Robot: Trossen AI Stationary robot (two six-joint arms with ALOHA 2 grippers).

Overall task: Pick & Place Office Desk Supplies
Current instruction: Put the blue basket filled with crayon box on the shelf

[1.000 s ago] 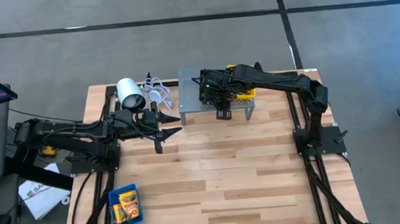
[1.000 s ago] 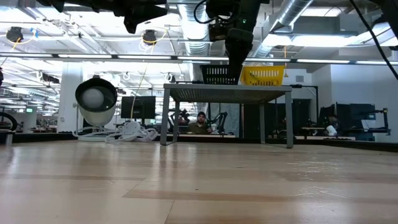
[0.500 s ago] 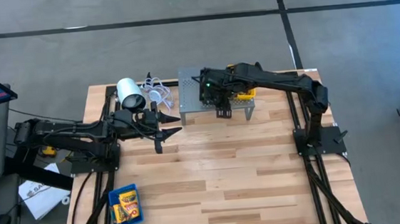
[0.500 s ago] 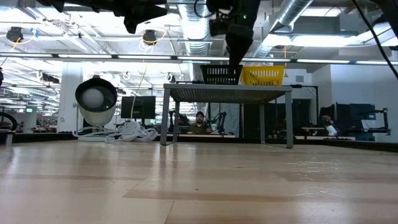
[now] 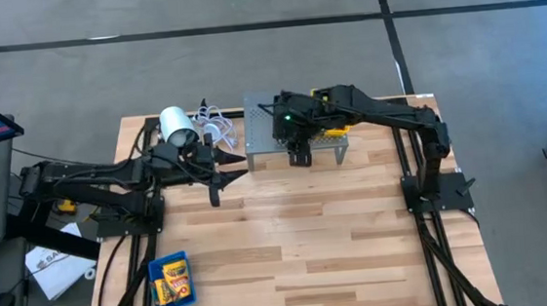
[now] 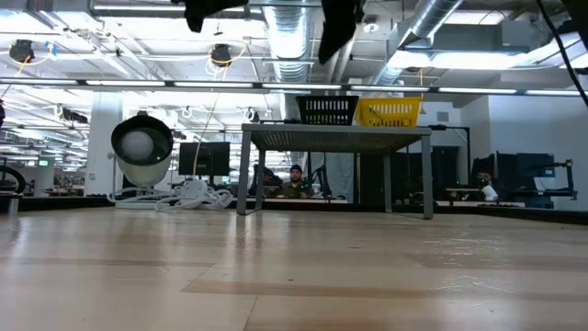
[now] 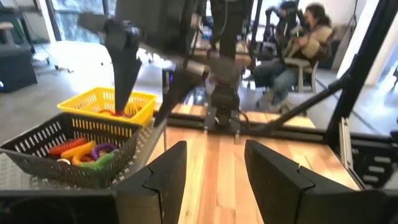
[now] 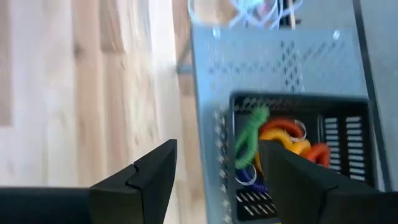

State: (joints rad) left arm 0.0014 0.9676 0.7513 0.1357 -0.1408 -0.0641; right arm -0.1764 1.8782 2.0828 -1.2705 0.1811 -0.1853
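Note:
The black bin (image 7: 74, 152) and the yellow bin (image 7: 106, 102) stand side by side on top of the grey perforated stand (image 5: 269, 124) near the table's far edge. Coloured rubber bands (image 8: 273, 146) lie in a heap inside the black bin. My right gripper (image 8: 217, 168) is open and empty, hovering above the stand's near edge beside the black bin (image 5: 300, 122). My left gripper (image 7: 214, 177) (image 5: 224, 173) is open and empty, raised left of the stand with its fingers pointing toward it. The blue bin (image 5: 171, 281) with yellow crayon boxes (image 5: 174, 275) sits at the table's near left corner.
A white cylinder (image 5: 178, 129) with its white cable (image 5: 215, 126) lies left of the stand at the far edge. Bare wood (image 5: 319, 237) spans the table's middle and near right. Beyond the table, people sit at desks (image 7: 305, 37).
My right gripper has risen from just above the black bin and drifted slightly toward the near edge, its fingers leaving the top of the low view. My left gripper has risen a little. The bins stayed in place.

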